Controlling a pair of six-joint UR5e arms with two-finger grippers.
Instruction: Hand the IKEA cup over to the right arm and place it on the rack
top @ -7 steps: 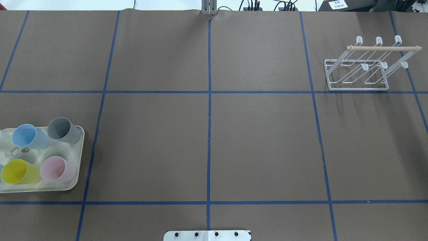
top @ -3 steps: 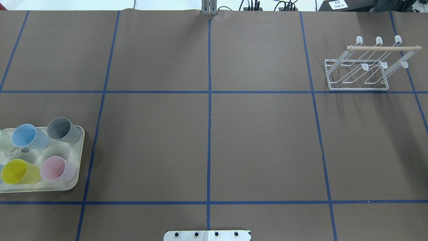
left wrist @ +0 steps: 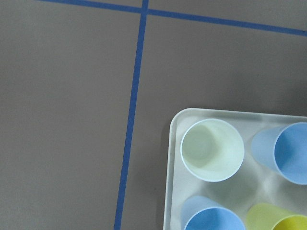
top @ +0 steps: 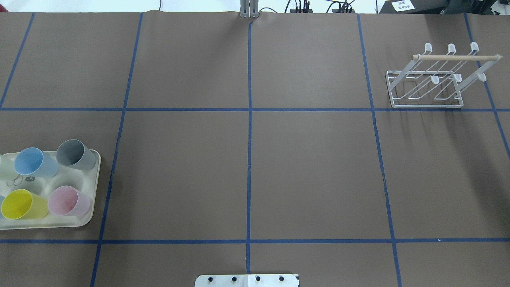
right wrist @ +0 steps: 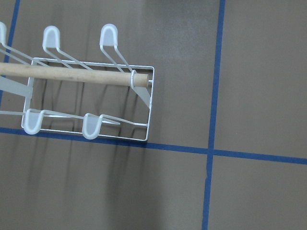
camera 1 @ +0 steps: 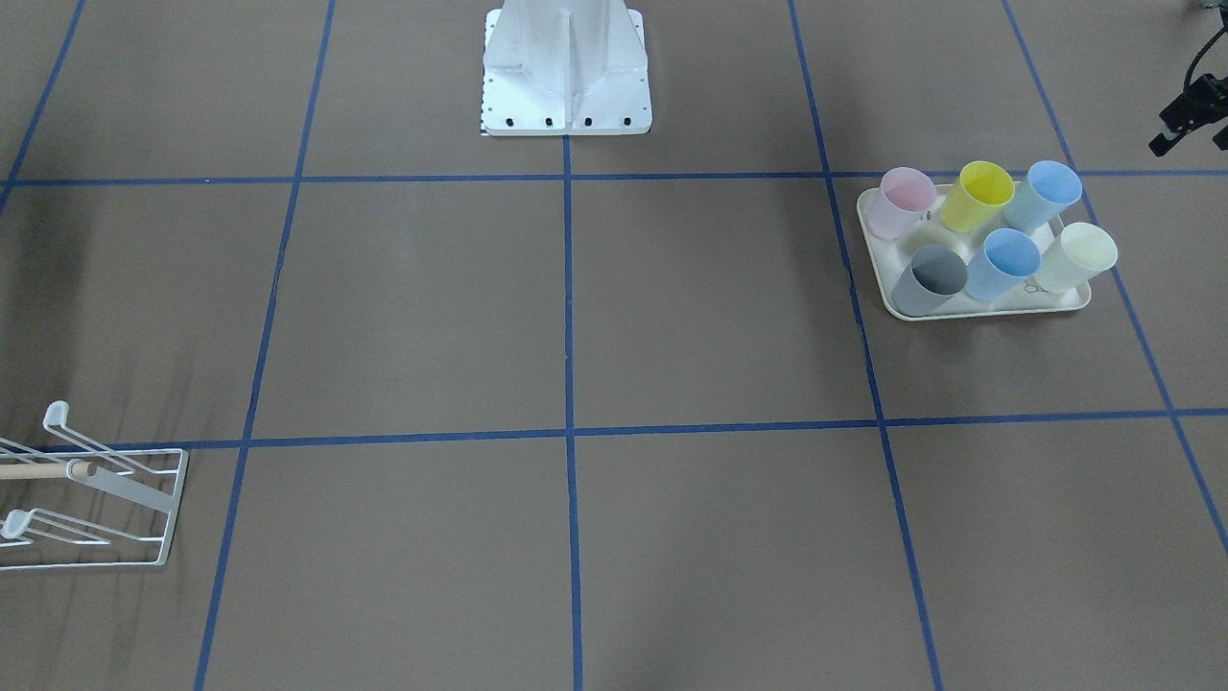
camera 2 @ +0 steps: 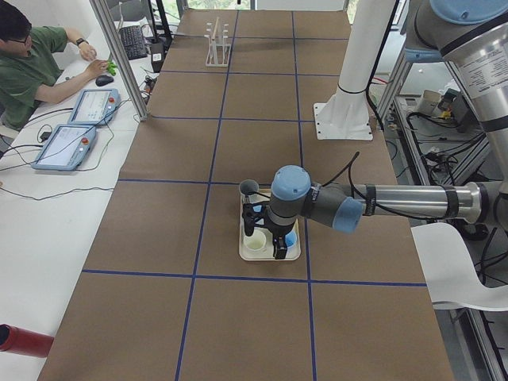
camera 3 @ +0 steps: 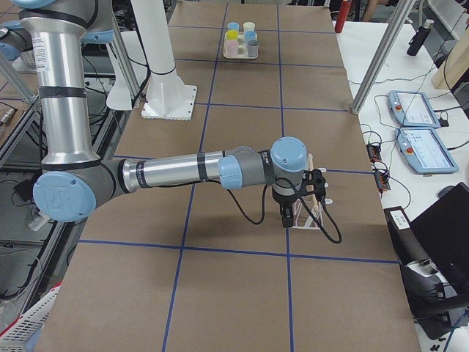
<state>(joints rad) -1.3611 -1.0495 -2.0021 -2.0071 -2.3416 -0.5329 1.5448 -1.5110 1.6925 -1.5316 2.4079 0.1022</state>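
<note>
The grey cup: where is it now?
In the overhead view the grey cup stands at the left, in the far right corner of the tray, beside a blue cup, beyond the pink cup.

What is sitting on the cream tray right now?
Six cups, mouths up: pink cup, yellow cup, grey cup, pale cup, one blue cup, another blue cup. The tray floor under them is hidden.

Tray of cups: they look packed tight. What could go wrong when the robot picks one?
The six cups crowd the tray, so reaching for one may knock a neighbour. The rack stands at the table's opposite end, so the cup must be handed over midway and could slip. Its thin prongs leave little margin.
</note>
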